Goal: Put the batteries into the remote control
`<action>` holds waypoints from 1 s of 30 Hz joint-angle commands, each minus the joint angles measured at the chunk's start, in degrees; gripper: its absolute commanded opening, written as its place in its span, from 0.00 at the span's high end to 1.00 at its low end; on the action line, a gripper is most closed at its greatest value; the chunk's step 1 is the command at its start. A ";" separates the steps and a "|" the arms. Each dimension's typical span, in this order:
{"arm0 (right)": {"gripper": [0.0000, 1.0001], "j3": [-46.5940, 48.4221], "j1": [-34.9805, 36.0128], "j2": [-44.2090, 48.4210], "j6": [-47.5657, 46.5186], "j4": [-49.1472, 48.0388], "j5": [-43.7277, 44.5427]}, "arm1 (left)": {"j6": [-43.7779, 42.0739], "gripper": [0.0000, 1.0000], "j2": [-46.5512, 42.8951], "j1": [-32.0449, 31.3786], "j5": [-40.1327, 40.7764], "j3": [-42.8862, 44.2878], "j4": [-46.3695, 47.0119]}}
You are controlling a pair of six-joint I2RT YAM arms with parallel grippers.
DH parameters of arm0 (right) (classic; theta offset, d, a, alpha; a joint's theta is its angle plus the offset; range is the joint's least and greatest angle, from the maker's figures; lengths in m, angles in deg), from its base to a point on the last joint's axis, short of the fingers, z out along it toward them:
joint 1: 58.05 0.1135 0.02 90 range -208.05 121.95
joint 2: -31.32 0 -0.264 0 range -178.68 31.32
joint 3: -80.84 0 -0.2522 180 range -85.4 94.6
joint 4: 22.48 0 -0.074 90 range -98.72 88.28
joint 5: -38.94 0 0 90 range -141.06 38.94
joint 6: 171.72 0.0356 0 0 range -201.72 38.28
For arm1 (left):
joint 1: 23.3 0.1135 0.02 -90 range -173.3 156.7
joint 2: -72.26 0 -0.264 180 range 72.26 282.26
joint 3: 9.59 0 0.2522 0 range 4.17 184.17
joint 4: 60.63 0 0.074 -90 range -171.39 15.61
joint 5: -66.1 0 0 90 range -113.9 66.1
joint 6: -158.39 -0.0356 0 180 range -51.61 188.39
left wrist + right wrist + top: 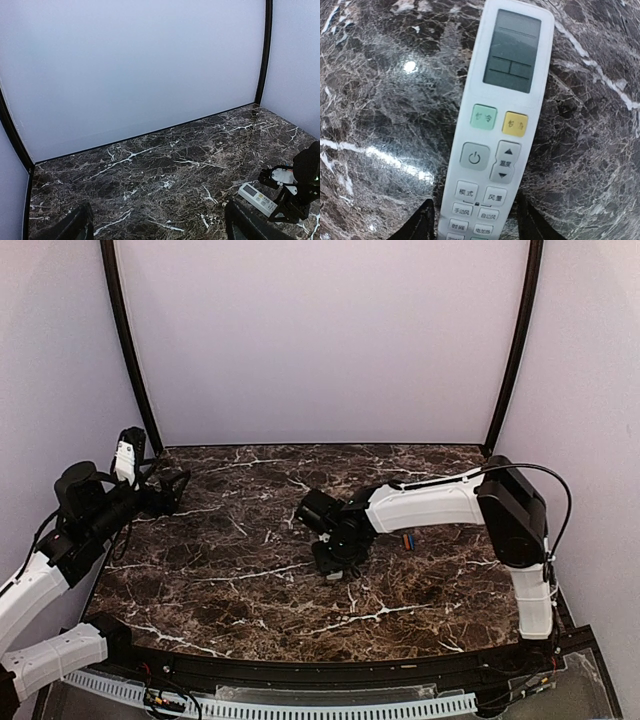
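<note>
- The remote control [495,130] lies face up on the dark marble tabletop [230,570], near the middle and slightly to the right in the top view.
- In the right wrist view its display end points to about 12 o'clock and leans a little toward 1 o'clock. Its button end runs down to 6 o'clock.
- The right gripper [476,220] straddles that button end, with one dark finger [422,225] at 7 o'clock of the remote control and the other at 5 o'clock.
- Both fingers sit right against the white edges. Whether they press on the remote control or only flank it cannot be told.
- The batteries [407,540] show as a tiny orange-red and blue spot at about 3 o'clock of the right gripper, just under its white forearm. They are apart from the remote control and too small to show more detail.
- The left gripper [160,227] hangs at the 9 o'clock edge of the tabletop, well apart from the remote control. Its fingers are spread wide with nothing between them.
- Count: one remote control, two batteries, two grippers.
- On the remote control's face there is one display, one green button, one yellow button and one power button.
</note>
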 commanded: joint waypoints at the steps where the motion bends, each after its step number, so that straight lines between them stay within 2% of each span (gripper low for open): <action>1: 0.50 -1.22 -0.03 -1.73 -0.27 -0.76 -0.76 | -4.08 0.10 0.51 -1.26 -1.88 -0.28 -0.43; 5: 0.65 -1.86 -0.58 -0.28 -1.95 -1.01 -1.25 | -7.46 0.11 1.47 -2.44 -4.05 0.25 -0.88; 8: 0.74 -2.91 -1.88 3.12 -6.41 -2.35 -5.60 | -12.21 0.12 2.68 -5.17 -7.27 1.31 -2.79; 10: 0.80 -3.60 -3.34 5.93 -10.74 -3.49 -11.68 | -18.55 0.13 4.04 -8.52 -10.08 2.22 -5.03; 11: 0.82 -3.52 -3.98 7.29 -12.56 -3.26 -14.99 | -24.49 0.13 5.21 -10.11 -11.48 2.92 -6.37; 12: 0.85 -3.27 -4.40 8.55 -14.25 -2.62 -17.57 | -28.12 0.13 5.84 -13.77 -12.11 3.28 -9.46; 13: 0.88 -2.85 -4.66 9.80 -16.19 -1.75 -19.99 | -36.77 0.13 7.02 -15.68 -13.35 3.76 -11.18; 15: 0.90 -1.64 -4.85 12.11 -19.86 0.03 -26.38 | -47.86 0.11 8.94 -21.21 -13.16 4.11 -14.86; 17: 0.91 -1.08 -4.85 14.19 -22.46 1.24 -33.49 | -53.81 0.05 11.22 -24.67 -12.22 5.52 -15.52; 20: 0.95 -0.48 -4.56 16.39 -24.10 2.31 -43.76 | -58.08 0.01 14.31 -26.32 -14.05 8.99 -17.43; 22: 0.96 -0.06 -3.82 17.38 -24.96 3.34 -47.15 | -60.83 0.01 16.15 -27.71 -15.42 10.64 -17.57; 26: 0.96 1.42 -1.58 18.39 -26.49 5.05 -48.57 | -66.51 0.06 20.18 -30.68 -12.19 11.93 -16.88; 30: 0.96 2.48 -0.77 18.30 -26.14 4.54 -49.15 | -67.99 0.21 22.81 -31.80 -8.95 12.22 -16.71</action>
